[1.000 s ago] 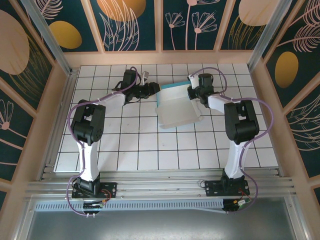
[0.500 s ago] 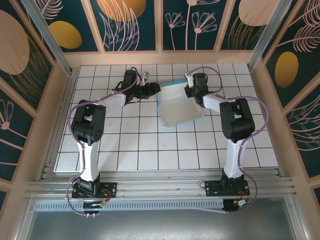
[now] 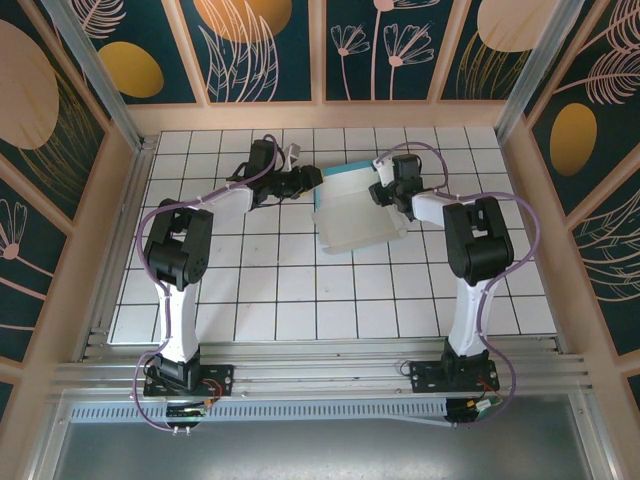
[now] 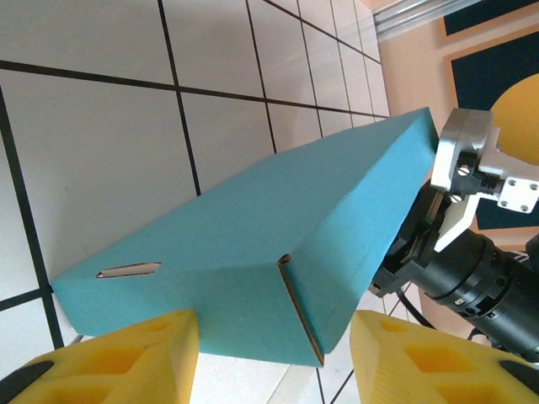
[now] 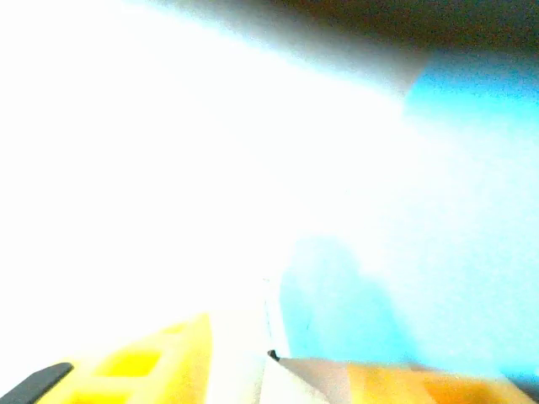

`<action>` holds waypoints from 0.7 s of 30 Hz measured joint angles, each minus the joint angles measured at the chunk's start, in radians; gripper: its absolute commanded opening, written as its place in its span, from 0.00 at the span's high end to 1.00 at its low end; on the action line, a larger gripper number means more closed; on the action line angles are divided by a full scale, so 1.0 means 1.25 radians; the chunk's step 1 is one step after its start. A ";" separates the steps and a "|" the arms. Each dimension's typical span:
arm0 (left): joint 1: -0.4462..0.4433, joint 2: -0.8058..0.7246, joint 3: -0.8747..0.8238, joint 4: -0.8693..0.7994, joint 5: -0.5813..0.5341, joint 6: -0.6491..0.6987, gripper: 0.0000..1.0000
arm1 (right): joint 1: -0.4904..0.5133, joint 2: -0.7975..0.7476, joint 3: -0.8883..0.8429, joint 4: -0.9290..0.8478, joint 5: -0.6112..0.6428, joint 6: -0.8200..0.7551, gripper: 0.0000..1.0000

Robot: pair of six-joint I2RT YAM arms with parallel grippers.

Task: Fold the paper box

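In the top view you are looking at the paper box (image 3: 355, 222) lying on the far half of the white tiled table (image 3: 260, 300), about midway between left and right. Its pale whitish-grey panel is facing up and a turquoise strip is showing along its far edge. The left gripper (image 3: 312, 178) is reaching in from the left and meeting the box at its far left corner. The right gripper (image 3: 384, 190) is reaching in from the right and sitting against the far right corner, so the box is lying between the two grippers. In the left wrist view you are seeing the turquoise outer face of the box (image 4: 278, 244), with a narrow slot (image 4: 126, 270) cut near one end and a flap edge running down to a corner. That corner is pointing into the gap of the left gripper (image 4: 274, 353), whose yellow fingers (image 4: 118, 362) are standing wide apart, with clear space beside the corner on one side. The right gripper (image 4: 446, 223) is showing at the opposite end of the box. In the right wrist view glare is washing out most of the surface. A pale cardboard edge is lying between the yellow fingers (image 5: 143, 370) with turquoise beside it, and you cannot tell whether this gripper is clamping it.
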 measured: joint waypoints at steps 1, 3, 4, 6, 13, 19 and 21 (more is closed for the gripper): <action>-0.001 0.001 0.000 0.000 0.000 0.000 0.50 | -0.005 -0.009 -0.010 -0.005 -0.012 -0.002 0.50; -0.002 0.002 0.000 0.000 0.001 -0.001 0.50 | -0.016 -0.031 -0.029 -0.009 -0.029 -0.002 0.49; -0.002 0.003 0.000 0.000 0.002 -0.001 0.50 | -0.023 -0.045 -0.042 -0.009 -0.038 -0.002 0.50; -0.002 0.003 0.000 0.000 0.006 -0.002 0.50 | -0.031 -0.070 -0.059 -0.009 -0.043 -0.002 0.51; -0.002 0.003 0.002 0.000 0.012 -0.002 0.50 | -0.052 -0.102 -0.086 0.037 -0.046 -0.008 0.62; -0.002 0.004 0.009 -0.005 0.012 -0.003 0.50 | -0.054 -0.093 -0.082 0.078 -0.072 -0.012 0.69; -0.002 0.005 0.012 -0.006 0.012 -0.006 0.50 | -0.054 -0.076 -0.068 0.082 -0.083 -0.009 0.72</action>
